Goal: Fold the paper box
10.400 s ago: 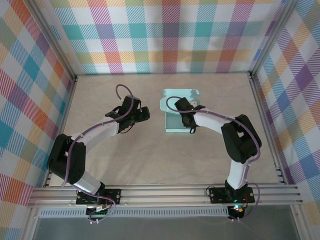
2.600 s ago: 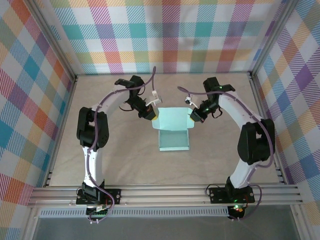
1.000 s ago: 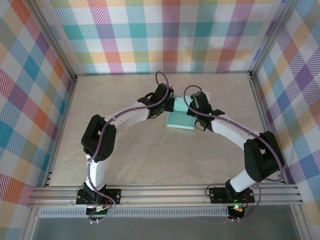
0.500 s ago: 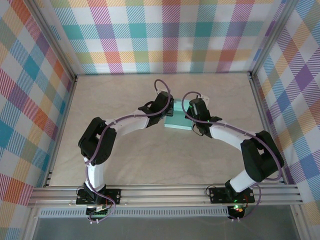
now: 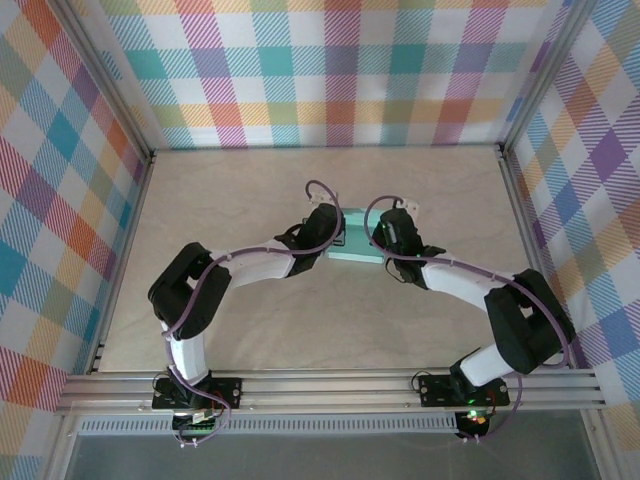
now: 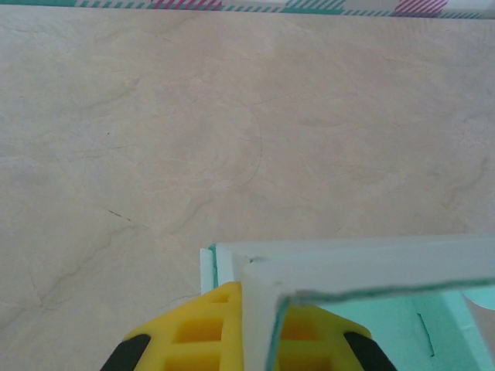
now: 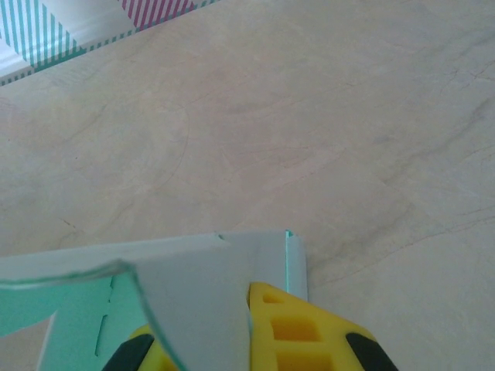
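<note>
The paper box (image 5: 356,243) is pale mint card lying at mid-table, and from above it shows as a narrow strip between the two wrists. My left gripper (image 5: 336,232) is at its left end and my right gripper (image 5: 383,234) at its right end. In the left wrist view the yellow fingers (image 6: 197,332) of the left gripper (image 6: 259,297) are shut on a raised corner flap of the paper box (image 6: 356,261). In the right wrist view the right gripper (image 7: 246,305) pinches a curved flap of the paper box (image 7: 193,282) against its yellow finger (image 7: 298,328).
The beige tabletop (image 5: 240,320) stretches all around the box. Checked cloth walls (image 5: 330,70) and aluminium rails (image 5: 330,390) enclose the table. Both arms arch inward from their bases at the near edge.
The left wrist has slid over to the box and the right one is higher. The box's raised part has come over, so less of the mint card shows from above.
</note>
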Controlling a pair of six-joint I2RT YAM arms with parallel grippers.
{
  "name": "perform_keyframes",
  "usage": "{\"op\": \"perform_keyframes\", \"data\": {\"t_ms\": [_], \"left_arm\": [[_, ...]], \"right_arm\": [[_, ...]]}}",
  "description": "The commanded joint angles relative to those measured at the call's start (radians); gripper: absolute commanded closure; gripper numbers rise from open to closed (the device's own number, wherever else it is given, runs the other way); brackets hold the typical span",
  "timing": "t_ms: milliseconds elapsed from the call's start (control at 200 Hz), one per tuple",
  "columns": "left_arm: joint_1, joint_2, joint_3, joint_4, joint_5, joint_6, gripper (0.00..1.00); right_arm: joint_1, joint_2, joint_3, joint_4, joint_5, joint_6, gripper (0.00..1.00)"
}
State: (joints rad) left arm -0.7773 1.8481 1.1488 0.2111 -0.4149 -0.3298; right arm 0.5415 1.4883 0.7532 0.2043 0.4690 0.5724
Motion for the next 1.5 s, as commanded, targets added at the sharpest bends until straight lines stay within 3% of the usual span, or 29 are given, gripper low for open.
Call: {"op": "perform_keyframes", "data": {"t_ms": [0, 280, 585, 780, 850, 1000, 1100, 1235, 1350, 1440, 1495], "left_arm": [[-0.012, -0.019, -0.049, 0.028, -0.065, -0.044, 1.0], [-0.051, -0.007, -0.136, 0.145, -0.105, -0.035, 1.0], [-0.095, 0.0, -0.252, 0.316, -0.16, -0.011, 1.0], [-0.101, 0.012, -0.262, 0.326, -0.161, -0.008, 1.0], [-0.102, 0.014, -0.256, 0.32, -0.164, -0.008, 1.0], [-0.102, 0.022, -0.233, 0.275, -0.182, -0.002, 1.0], [-0.103, 0.025, -0.229, 0.267, -0.185, 0.0, 1.0], [-0.103, 0.026, -0.224, 0.262, -0.188, 0.012, 1.0], [-0.106, 0.028, -0.218, 0.261, -0.177, 0.034, 1.0], [-0.114, 0.027, -0.214, 0.262, -0.168, 0.061, 1.0], [-0.117, 0.026, -0.21, 0.261, -0.165, 0.068, 1.0]], "right_arm": [[-0.002, -0.006, -0.048, -0.023, 0.042, 0.053, 1.0], [0.046, -0.002, -0.096, 0.005, 0.083, 0.072, 1.0], [0.091, -0.016, -0.229, 0.189, 0.125, 0.029, 1.0], [0.095, -0.039, -0.251, 0.229, 0.111, 0.0, 0.97], [0.095, -0.062, -0.253, 0.237, 0.098, -0.024, 0.87], [0.095, -0.135, -0.264, 0.239, 0.052, -0.093, 0.45], [0.095, -0.216, -0.282, 0.217, 0.014, -0.15, 0.28], [0.094, -0.376, -0.276, 0.112, -0.022, -0.22, 0.17], [0.059, -0.487, -0.234, 0.008, -0.031, -0.204, 0.15], [-0.029, -0.46, -0.128, -0.144, -0.133, -0.103, 0.14], [-0.099, -0.386, -0.043, -0.231, -0.287, -0.041, 0.12]]}}
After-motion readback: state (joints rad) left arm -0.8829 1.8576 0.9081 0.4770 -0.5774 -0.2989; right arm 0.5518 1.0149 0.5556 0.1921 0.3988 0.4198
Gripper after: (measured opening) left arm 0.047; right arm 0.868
